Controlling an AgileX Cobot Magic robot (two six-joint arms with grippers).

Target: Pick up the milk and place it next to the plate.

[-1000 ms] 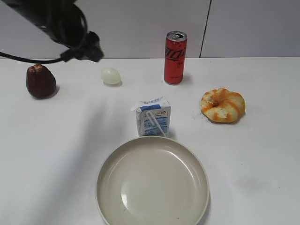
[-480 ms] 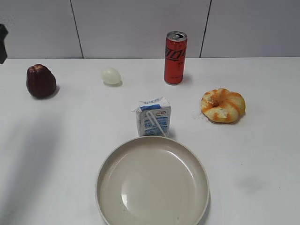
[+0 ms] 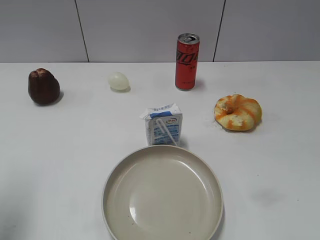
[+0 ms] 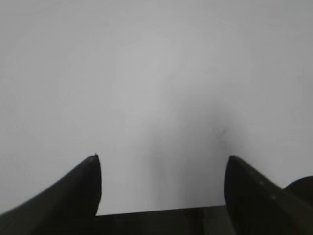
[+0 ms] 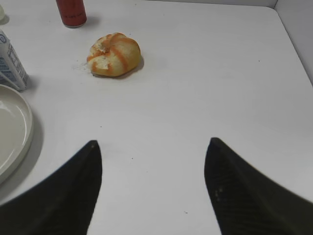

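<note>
- The milk [image 3: 164,125] stands upright on the white table [image 3: 60,150], just behind the far rim of the plate [image 3: 163,195], touching it or nearly so.
- The right wrist view catches the carton's edge at far left, beside the plate's curve.
- The red can [image 3: 187,61] stands well behind the milk, near the wall.
- A glazed bun [image 3: 237,112] lies to the right, a pale egg [image 3: 119,80] and a dark brown fruit [image 3: 43,86] to the left.
- Left gripper [image 4: 161,161]: jaws spread wide over bare table, nothing between them.
- Right gripper [image 5: 154,147]: jaws also spread apart, empty, with the bun well ahead.
</note>
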